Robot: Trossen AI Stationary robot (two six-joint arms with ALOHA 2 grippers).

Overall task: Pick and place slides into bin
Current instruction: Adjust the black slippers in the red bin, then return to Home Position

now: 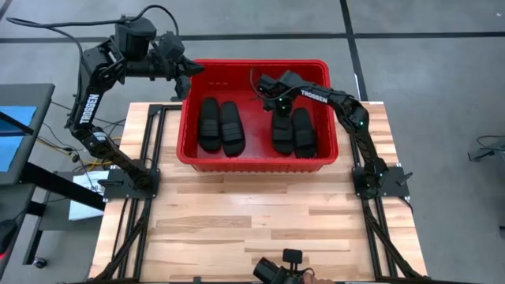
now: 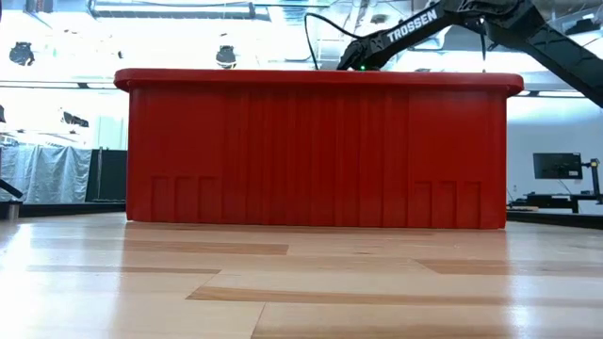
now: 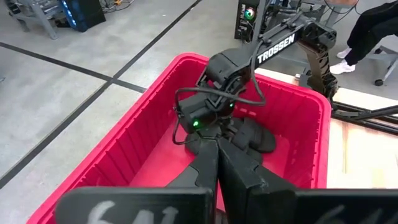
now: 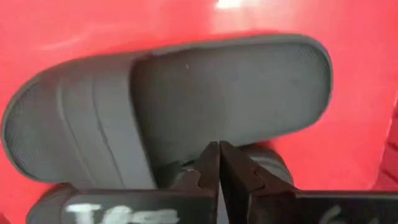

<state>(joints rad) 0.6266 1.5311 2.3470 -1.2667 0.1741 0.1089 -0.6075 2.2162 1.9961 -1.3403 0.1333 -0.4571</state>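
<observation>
The red bin (image 1: 260, 63) stands at the table's far middle and fills the low view (image 2: 320, 151). Four black slides lie flat on its floor, soles down: one pair at the left (image 1: 221, 126), one pair at the right (image 1: 293, 132). My right gripper (image 1: 272, 101) is shut and reaches down inside the bin over the far end of the right pair. Its wrist view shows it (image 4: 219, 163) close over one slide (image 4: 168, 106). My left gripper (image 1: 187, 77) is shut and empty (image 3: 217, 162), above the bin's far left rim. My right gripper's shut fingertips (image 4: 210, 163) point down at the slide's footbed near its edge (image 4: 186, 149). I cannot tell whether they touch it. The slide lies flat on the bin floor (image 4: 360, 124).
The bin's tall walls (image 3: 137, 149) ring the slides. Bare wooden table (image 1: 260, 221) stretches from the bin to the near edge. A small black device (image 1: 280, 268) sits at the near edge. A seated person's leg and shoe (image 3: 348, 53) show beyond the table.
</observation>
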